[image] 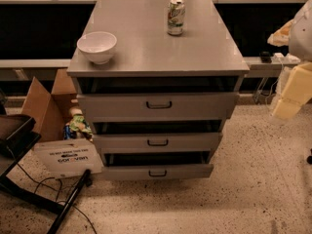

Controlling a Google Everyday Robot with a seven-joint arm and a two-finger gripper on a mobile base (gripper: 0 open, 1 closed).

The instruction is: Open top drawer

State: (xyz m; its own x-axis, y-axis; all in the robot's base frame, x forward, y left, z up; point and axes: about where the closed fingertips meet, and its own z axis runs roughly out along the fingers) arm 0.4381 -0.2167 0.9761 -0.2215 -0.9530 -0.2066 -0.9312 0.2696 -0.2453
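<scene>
The grey cabinet [156, 57] has three drawers. The top drawer [112, 106] has the tallest, widest front, with a small dark wire handle [159, 105] at its centre. A dark gap shows above its front panel. The two narrower drawers [122, 143] [122, 172] sit below it with like handles. My gripper [287, 104], cream-coloured, hangs at the right edge of the view, to the right of the cabinet, level with the top drawer and apart from it, touching nothing.
A white bowl [97, 46] stands on the cabinet top at front left and a drink can [176, 17] at the back. A cardboard box [46, 106] with a white printed side and a dark stand with cables [29, 189] lie left of the cabinet. Speckled floor lies in front and to the right.
</scene>
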